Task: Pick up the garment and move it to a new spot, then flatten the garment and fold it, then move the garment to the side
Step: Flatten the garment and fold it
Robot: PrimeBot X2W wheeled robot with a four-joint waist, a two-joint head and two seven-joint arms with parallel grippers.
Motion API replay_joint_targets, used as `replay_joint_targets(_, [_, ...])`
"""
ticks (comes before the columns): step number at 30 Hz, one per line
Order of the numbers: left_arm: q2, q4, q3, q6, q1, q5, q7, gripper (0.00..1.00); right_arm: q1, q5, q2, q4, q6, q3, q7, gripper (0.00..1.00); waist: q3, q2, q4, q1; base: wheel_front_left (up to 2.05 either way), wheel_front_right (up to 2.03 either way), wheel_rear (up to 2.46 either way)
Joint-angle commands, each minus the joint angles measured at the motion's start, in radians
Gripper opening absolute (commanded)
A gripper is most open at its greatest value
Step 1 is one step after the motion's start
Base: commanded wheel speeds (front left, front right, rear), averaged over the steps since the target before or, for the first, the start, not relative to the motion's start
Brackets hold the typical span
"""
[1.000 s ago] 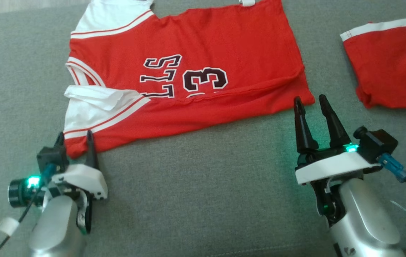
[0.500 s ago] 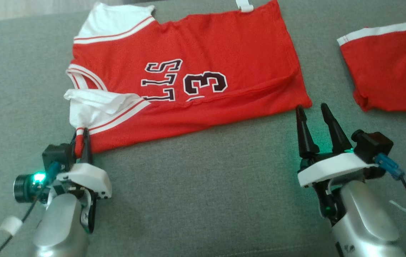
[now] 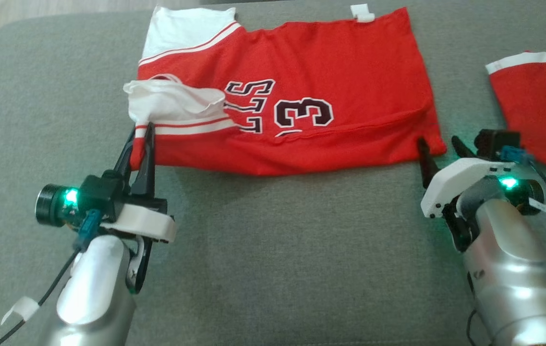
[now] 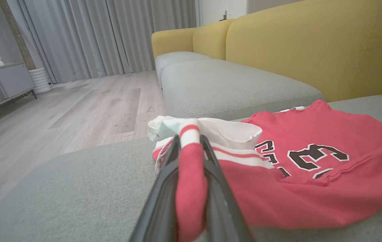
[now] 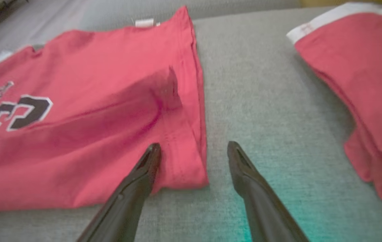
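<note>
Between the dark fingers of the left gripper (image 4: 191,139) sits a rolled corner of the jersey (image 3: 330,77). The jaws are nearly together, with a wad of red knit and striped trim bulging out between them. The right gripper (image 5: 194,146) stands wide open and holds nothing. Its fingers straddle the jersey's near right corner, one tip over cloth and the other over bare cushion (image 3: 273,240). The jersey lies spread across this grey seat with its near edge doubled over lengthwise and a white sleeve (image 3: 172,98) crumpled on top. It looks light, thin and limp, so it would probably sag and trail if lifted by one corner. Pinching both near corners seems the sounder hold. The cushion's coarse weave may drag on the cloth. Another red piece (image 3: 532,105) with a white band lies well apart to the right.
</note>
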Motion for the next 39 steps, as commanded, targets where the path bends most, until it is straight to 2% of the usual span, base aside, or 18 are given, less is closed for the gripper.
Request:
replay_joint_targets(1, [0.023, -0.051, 0.020, -0.002, -0.013, 0.011, -0.012, 0.00, -0.054, -0.048, 0.008, 0.028, -0.001, 0.003, 0.023, 1.00, 0.011, -0.0001, 0.015, 0.0000, 0.00, 0.00, 0.00])
replay_joint_targets(6, [0.019, -0.063, 0.007, -0.009, -0.011, 0.017, -0.012, 0.00, -0.095, -0.107, 0.008, 0.108, -0.001, 0.003, 0.059, 1.00, 0.018, -0.0001, 0.028, 0.0000, 0.00, 0.00, 0.00])
replay_joint_targets(7, [0.019, -0.061, 0.004, -0.010, -0.011, 0.018, -0.012, 0.00, -0.101, -0.120, 0.008, 0.126, -0.001, 0.007, 0.069, 0.74, 0.019, -0.0001, 0.030, 0.0000, 0.00, 0.00, 0.00])
replay_joint_targets(8, [0.018, -0.057, 0.002, -0.011, -0.010, 0.017, -0.012, 0.00, -0.106, -0.133, 0.008, 0.140, -0.001, 0.009, 0.077, 0.00, 0.019, -0.0001, 0.032, 0.0000, 0.00, 0.00, 0.00])
replay_joint_targets(18, [0.048, 0.022, 0.016, 0.002, 0.026, 0.002, -0.003, 0.00, -0.092, -0.199, 0.008, 0.180, -0.001, -0.049, 0.030, 0.00, -0.044, -0.0001, 0.006, 0.0000, 0.00, 0.00, 0.00])
replay_joint_targets(25, [0.094, 0.037, 0.015, -0.012, 0.117, -0.016, 0.062, 0.00, -0.031, -0.174, 0.008, 0.180, -0.001, -0.042, 0.005, 0.00, -0.125, -0.0001, -0.036, 0.0000, 0.00, 0.00, 0.00])
replay_joint_targets(33, [0.145, -0.080, -0.012, -0.051, 0.305, -0.050, 0.205, 0.00, 0.086, -0.131, 0.008, 0.134, -0.001, -0.018, 0.088, 0.00, -0.214, -0.0001, -0.060, 0.0000, 0.00, 0.00, 0.00])
replay_joint_targets(39, [0.155, -0.196, -0.028, -0.044, 0.390, -0.066, 0.278, 0.00, 0.209, -0.120, 0.008, -0.031, -0.001, -0.045, 0.179, 0.00, -0.230, -0.0001, -0.058, 0.0000, 0.00, 0.00, 0.00])
